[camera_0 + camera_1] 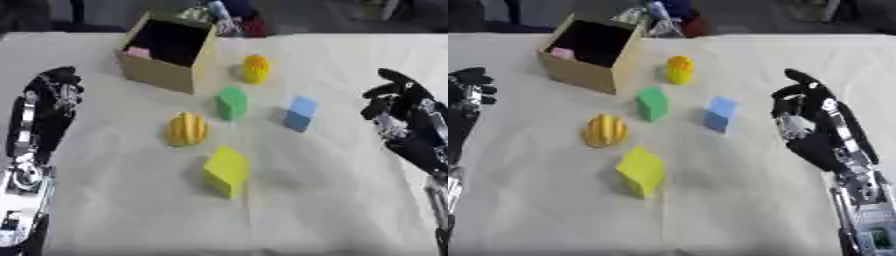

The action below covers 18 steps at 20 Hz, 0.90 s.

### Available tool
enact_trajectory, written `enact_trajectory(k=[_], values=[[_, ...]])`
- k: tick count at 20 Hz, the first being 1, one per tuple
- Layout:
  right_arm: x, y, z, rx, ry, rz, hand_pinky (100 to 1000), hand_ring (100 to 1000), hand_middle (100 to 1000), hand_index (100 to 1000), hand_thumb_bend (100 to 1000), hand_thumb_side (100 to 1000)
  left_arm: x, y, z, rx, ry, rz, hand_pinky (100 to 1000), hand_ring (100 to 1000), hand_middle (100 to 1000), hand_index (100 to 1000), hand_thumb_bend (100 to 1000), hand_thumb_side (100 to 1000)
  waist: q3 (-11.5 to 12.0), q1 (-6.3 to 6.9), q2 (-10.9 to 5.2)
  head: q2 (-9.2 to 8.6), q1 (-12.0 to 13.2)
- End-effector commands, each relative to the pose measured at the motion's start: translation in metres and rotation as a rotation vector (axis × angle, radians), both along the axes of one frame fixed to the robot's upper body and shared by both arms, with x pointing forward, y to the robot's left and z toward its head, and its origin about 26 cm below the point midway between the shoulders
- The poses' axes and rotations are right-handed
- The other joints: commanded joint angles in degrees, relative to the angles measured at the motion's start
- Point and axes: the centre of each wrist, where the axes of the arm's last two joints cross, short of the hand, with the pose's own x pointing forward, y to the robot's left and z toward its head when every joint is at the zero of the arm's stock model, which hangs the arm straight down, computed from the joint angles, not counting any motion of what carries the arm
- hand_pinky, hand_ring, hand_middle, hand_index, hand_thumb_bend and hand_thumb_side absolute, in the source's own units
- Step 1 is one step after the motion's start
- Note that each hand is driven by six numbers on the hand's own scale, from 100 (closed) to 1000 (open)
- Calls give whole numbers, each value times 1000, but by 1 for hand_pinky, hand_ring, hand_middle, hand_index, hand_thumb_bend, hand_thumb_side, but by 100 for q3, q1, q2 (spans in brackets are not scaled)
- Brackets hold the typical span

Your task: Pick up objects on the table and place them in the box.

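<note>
Both hands are hanging empty, fingers relaxed: left hand at nine o'clock, right hand at three. The blue block is sitting nearest the right hand; the box is waiting at eleven o'clock. Best to be approaching from above.

Soft, even, fairly bright light; faint shadows; both views blurred throughout.

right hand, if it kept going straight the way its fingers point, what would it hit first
Probably nothing on the table. The right hand hangs open, fingers aimed toward the far edge, and the blue block sits off to its left, outside that line. The cloth ahead looks free, though depth is hard to judge.
</note>
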Motion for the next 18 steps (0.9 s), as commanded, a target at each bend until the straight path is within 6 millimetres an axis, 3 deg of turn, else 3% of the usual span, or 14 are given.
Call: enact_trajectory(k=[1, 11, 18], values=[[-1, -1, 9, -2, -33, 5, 562, 562, 636, 919, 100, 470, 1, 0, 11, 20, -33, -12, 627, 643, 627, 759, 100, 655, 2, 21, -128, 28, 11], [-1, -1, 9, -3, -31, 4, 562, 562, 636, 919, 100, 470, 6, 4, 20, 80, -31, -38, 638, 657, 643, 769, 100, 618, -10, 27, -144, 28, 13], [-1, -1, 6, -13, -19, 12, 562, 563, 637, 919, 100, 470, 40, 7, 68, 518, 68, -250, 679, 683, 686, 817, 112, 481, -65, 64, -226, 28, 68]])
